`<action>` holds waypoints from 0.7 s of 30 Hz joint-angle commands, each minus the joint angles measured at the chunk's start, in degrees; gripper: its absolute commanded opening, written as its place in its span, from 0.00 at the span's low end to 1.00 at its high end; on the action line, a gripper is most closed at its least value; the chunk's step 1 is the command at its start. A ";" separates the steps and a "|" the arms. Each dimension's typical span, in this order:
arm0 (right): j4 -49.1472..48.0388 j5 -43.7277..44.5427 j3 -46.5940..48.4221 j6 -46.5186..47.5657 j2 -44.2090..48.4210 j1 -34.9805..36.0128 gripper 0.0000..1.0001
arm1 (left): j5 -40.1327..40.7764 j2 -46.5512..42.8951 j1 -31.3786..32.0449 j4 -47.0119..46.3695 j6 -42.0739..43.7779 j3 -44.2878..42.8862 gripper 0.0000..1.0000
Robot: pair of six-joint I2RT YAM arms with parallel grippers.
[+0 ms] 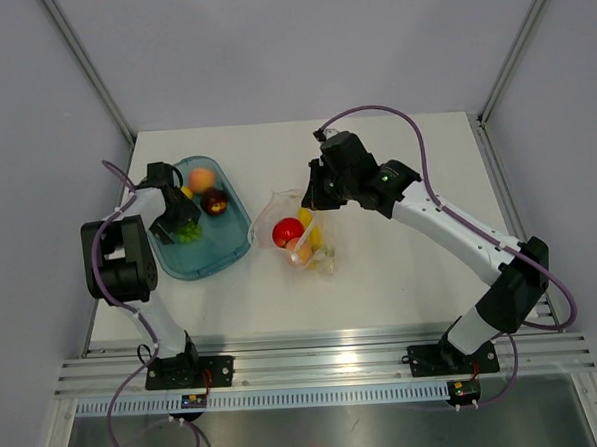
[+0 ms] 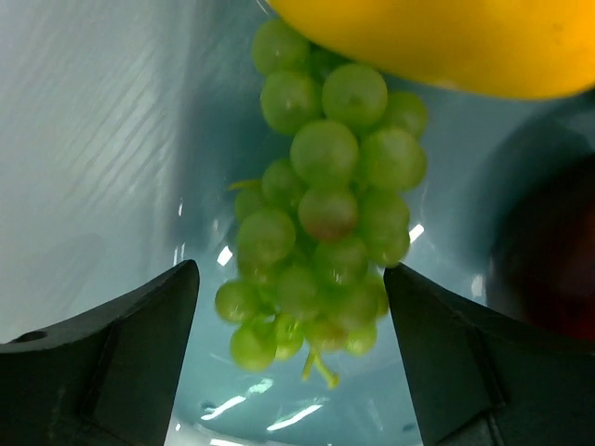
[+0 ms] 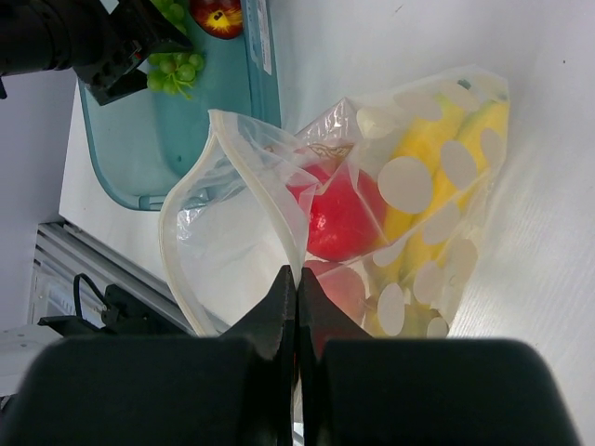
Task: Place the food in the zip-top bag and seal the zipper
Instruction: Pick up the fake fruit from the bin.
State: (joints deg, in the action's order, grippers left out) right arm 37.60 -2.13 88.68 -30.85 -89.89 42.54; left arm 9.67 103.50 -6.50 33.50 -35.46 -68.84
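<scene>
Right of the teal tray point(image 1: 208, 260), the zip-top bag point(image 1: 312, 248), with the red apple point(image 1: 287, 230) inside, was pinched at its mouth by the closed right gripper point(image 3: 297, 277); in the tray, the green grapes point(image 2: 321, 223) were straddled by the left gripper point(image 2: 290, 302), jaws apart

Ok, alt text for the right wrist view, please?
The right gripper is shut on the mouth edge of the clear zip-top bag, holding it open; a red apple and yellow bananas lie inside. Upper left, the left gripper is at the green grapes in a teal tray.
</scene>
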 commanded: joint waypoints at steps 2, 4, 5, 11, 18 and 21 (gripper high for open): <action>-1.84 -1.91 2.02 0.88 -1.78 0.61 0.00 | 1.40 3.46 -0.35 -4.22 -1.63 -1.65 0.77; -1.75 -2.09 2.55 0.88 -2.22 0.61 0.00 | 0.96 3.90 -0.44 -4.40 -1.80 -1.65 0.70; -1.83 -2.17 2.55 0.79 -2.22 0.61 0.00 | 0.96 3.81 -0.35 -4.14 -1.89 -1.82 0.61; -1.66 -2.09 2.55 0.53 -1.79 0.61 0.00 | -0.53 -6.36 -0.27 -3.00 -3.03 -0.87 0.25; -2.53 -1.74 1.40 -0.17 -0.90 0.61 0.00 | -9.29 -23.23 1.23 0.25 1.44 -1.64 0.09; -2.89 -1.82 1.58 -0.26 -0.99 0.61 0.00 | -17.90 -29.38 4.56 0.96 5.66 -2.18 0.05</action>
State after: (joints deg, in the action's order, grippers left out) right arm 37.15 -3.73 88.84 -30.92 -92.20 42.54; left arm 2.15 79.61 -4.73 33.89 -34.46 -69.08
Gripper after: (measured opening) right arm 0.011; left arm 0.184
